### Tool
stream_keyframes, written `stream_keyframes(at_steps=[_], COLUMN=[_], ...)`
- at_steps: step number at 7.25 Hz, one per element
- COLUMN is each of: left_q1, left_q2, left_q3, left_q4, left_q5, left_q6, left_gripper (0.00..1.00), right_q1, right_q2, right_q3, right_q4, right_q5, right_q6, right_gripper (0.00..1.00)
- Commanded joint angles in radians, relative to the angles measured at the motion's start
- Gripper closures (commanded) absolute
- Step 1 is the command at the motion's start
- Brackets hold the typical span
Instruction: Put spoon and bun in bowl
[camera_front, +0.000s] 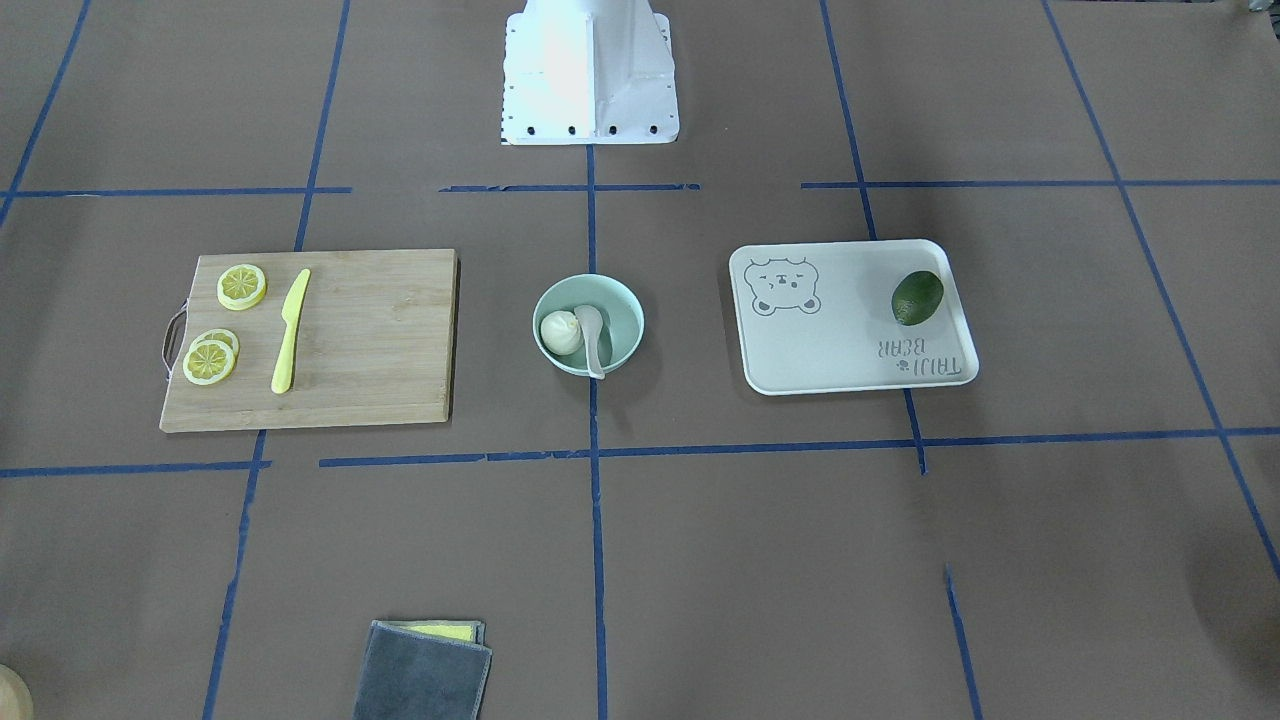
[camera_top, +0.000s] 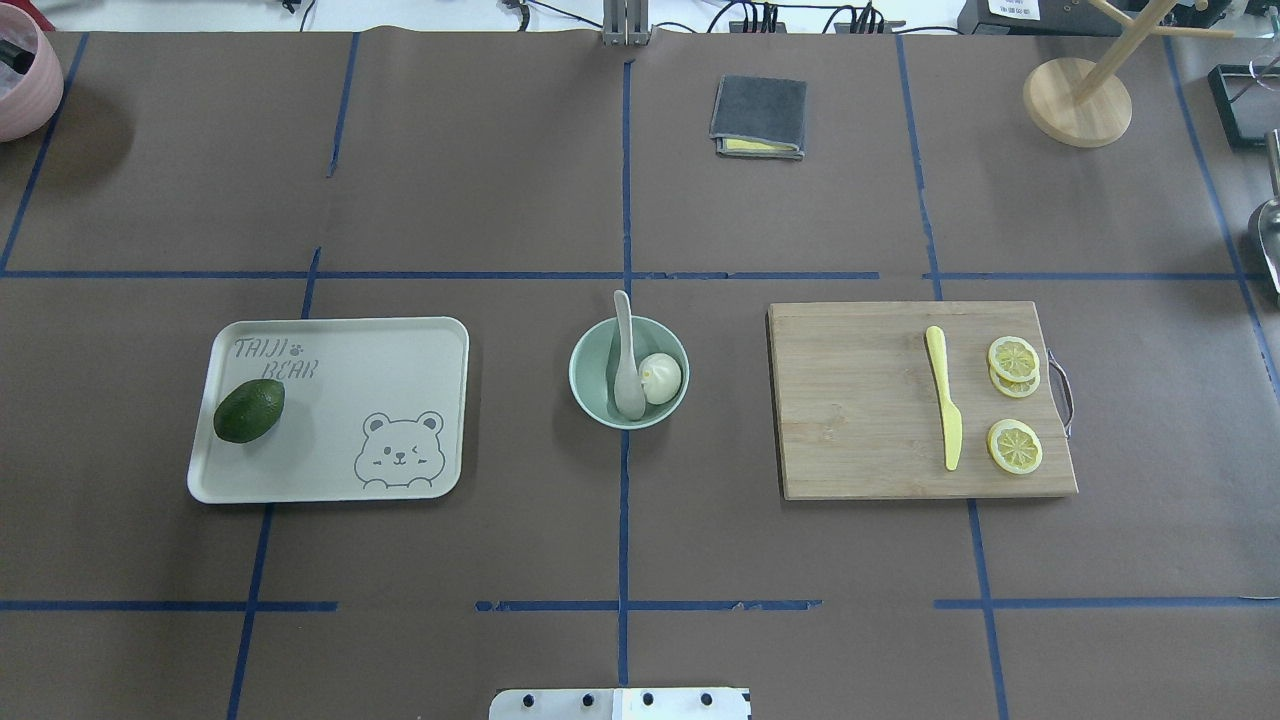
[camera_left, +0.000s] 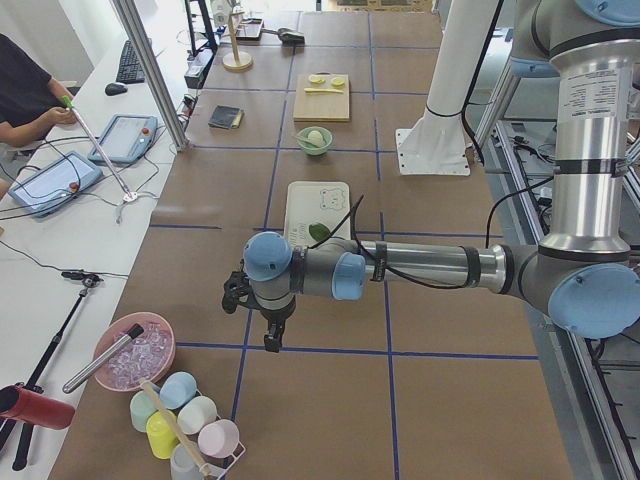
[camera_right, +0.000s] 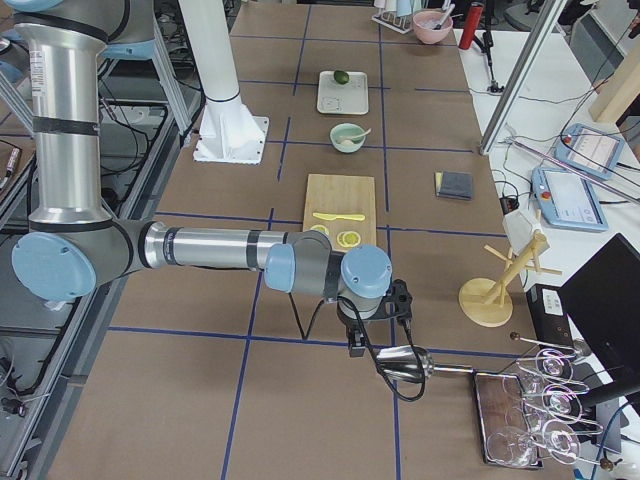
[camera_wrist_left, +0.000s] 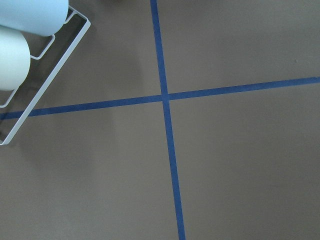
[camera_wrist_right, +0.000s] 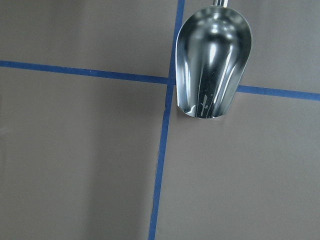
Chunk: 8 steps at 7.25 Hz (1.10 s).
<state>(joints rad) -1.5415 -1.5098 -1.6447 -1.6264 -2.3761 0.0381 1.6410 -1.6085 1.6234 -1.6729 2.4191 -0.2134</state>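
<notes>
While left gripper (camera_left: 268, 344) and right gripper (camera_right: 354, 349) hang well away from it, the round pale mint-green bowl (camera_top: 591, 375) holds both task items.
Grippers show only on side cams: both are open and empty. Wooden rectangular cutting board (camera_top: 860, 400) sits on bowl's robot-right, off-white rectangular bear-print tray (camera_top: 370, 365) on its robot-left. Inside bowl: off-white short-handled soup spoon (camera_top: 627, 370), handle over the far rim; small round white pleated bun (camera_top: 661, 378) touching the spoon's robot-right side.
</notes>
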Motion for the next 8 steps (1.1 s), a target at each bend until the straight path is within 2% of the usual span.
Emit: stream_keyframes(at_steps=[1, 3, 4, 8], left_q1=[0.000, 0.000, -0.002, -0.005], left_q2=[0.022, 0.026, 0.026, 0.026], left_q3=[-0.001, 0.000, -0.003, -0.004], left_q4=[-0.003, -0.004, -0.004, -0.004], left_q5=[0.000, 0.004, 0.005, 0.005], left_q6=[0.000, 0.000, 0.000, 0.000], left_gripper=[0.00, 0.00, 0.00, 0.00], right_q1=[0.002, 0.002, 0.002, 0.002], right_q2=[0.009, 0.006, -0.005, -0.007], right_q3=[-0.007, -0.008, -0.017, -0.022], right_q4=[0.002, 0.027, 0.082, 0.093], right_q5=[-0.006, -0.009, -0.021, -0.018], right_q6=[0.017, 0.035, 0.037, 0.065], right_gripper=[0.00, 0.00, 0.00, 0.00])
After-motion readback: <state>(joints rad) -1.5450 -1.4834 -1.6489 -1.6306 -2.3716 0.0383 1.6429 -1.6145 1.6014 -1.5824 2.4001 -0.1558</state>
